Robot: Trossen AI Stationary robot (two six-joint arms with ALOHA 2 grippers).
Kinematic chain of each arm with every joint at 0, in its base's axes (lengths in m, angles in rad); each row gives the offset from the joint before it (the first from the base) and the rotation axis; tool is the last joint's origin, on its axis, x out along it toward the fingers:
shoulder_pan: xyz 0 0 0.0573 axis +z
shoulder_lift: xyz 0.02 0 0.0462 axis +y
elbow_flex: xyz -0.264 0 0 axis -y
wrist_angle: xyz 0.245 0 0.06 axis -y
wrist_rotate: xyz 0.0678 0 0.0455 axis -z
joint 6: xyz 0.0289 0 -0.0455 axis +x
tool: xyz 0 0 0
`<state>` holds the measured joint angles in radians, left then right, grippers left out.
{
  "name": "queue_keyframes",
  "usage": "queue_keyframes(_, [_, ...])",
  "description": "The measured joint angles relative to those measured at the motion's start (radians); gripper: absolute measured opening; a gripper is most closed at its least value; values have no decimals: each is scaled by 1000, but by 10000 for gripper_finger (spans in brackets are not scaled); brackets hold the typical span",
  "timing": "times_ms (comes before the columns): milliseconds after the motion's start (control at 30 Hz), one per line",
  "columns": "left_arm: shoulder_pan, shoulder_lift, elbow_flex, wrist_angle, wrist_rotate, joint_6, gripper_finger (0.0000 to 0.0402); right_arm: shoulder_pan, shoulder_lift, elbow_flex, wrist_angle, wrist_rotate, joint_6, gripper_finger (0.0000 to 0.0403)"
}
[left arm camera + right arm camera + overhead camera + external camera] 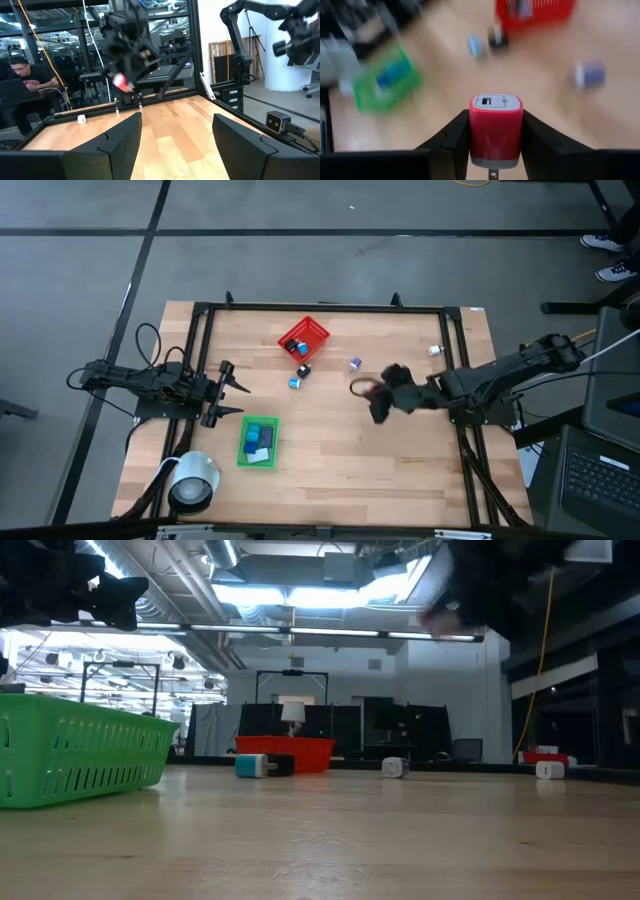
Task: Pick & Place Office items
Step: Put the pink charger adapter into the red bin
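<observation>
A: Where is the pink-red piece (496, 131)?

B: Clamped upright in the right end effector (383, 397), above mid-counter (400, 470)

A: And the tray (245, 457)?

B: About eight o'clock from that end effector, well apart; the basket (316, 329) sits near eleven. The left end effector (232, 390), released, waits just beside the tray, nearer it

The high view looks straight down on the whole table (330, 460), with the red mesh basket (304, 337) toward its far edge. The low view sits at tabletop level, facing that basket (285, 753) across the wood — green tray (75, 750) close by. The left wrist view looks level across the boards; the right wrist view tilts down toward the basket (535, 11) — shared by three views.
</observation>
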<state>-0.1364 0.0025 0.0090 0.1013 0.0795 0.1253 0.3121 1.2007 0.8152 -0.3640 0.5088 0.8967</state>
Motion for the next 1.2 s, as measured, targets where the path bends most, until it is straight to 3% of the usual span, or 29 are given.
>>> queue_keyframes(100, [0,0,0,0,0,0,239,-57,24,53,167,57,-175,132])
queue_keyframes(233, [0,0,0,0,0,0,239,-153,110,97,405,58,-368,132])
queue_keyframes(333, [0,0,0,0,0,0,239,-238,205,163,452,41,-431,132])
queue_keyframes(600, [0,0,0,0,0,0,239,-451,536,407,408,-179,-472,132])
queue_keyframes(800, [0,0,0,0,0,0,239,-545,739,640,254,-223,-496,132])
queue_keyframes(1200, [0,0,0,0,0,0,239,-624,976,994,-65,-292,-474,132])
